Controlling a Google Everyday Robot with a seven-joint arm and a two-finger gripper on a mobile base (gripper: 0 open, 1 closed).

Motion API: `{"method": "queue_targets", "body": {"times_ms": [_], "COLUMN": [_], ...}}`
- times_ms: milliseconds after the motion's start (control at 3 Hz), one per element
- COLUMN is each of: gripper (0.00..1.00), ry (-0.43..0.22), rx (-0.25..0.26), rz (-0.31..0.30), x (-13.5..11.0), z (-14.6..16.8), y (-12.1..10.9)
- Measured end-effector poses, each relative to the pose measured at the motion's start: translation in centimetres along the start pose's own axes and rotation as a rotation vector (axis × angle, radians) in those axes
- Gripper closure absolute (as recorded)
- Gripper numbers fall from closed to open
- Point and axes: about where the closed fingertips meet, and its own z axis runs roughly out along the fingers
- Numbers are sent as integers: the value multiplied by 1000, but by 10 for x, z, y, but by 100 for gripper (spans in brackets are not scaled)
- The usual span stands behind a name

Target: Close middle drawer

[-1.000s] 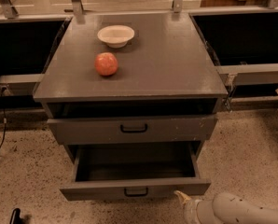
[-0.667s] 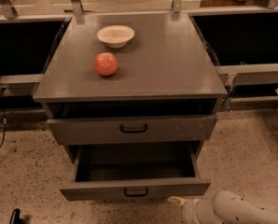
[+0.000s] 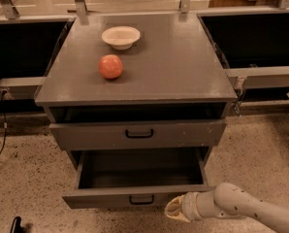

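Observation:
The middle drawer (image 3: 98, 199) is a grey tray pulled far out of the grey cabinet (image 3: 178, 67). Its low front panel carries a small black handle (image 3: 141, 200), and the tray looks empty inside. My gripper (image 3: 174, 209) is a tan tip on a pale arm that comes in from the lower right. It sits just in front of the drawer's front panel, right of the handle, at about the panel's height. I cannot tell whether it touches the panel.
Above it, a taller drawer front (image 3: 135, 134) with white scuffs stands slightly out. A red apple (image 3: 110, 66) and a cream bowl (image 3: 120, 36) sit on the cabinet top. A black cable (image 3: 1, 144) runs down at the left. The floor is speckled.
My gripper has moved left along the front of the middle drawer, closer to its handle. The drawer has not visibly moved.

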Motion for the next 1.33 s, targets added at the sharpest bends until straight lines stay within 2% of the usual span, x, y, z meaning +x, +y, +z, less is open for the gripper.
{"method": "queue_targets", "body": {"times_ms": [333,667,1000,1333], "gripper": [62,39,16,0], "ry": [-10,-10,-13,-44], "rx": [41,127,156,217], "rz": [45,145,170,196], "x": [0,6,8,8], "z": [17,25,28,32], "y": [-15,-24,-25,-30]}}
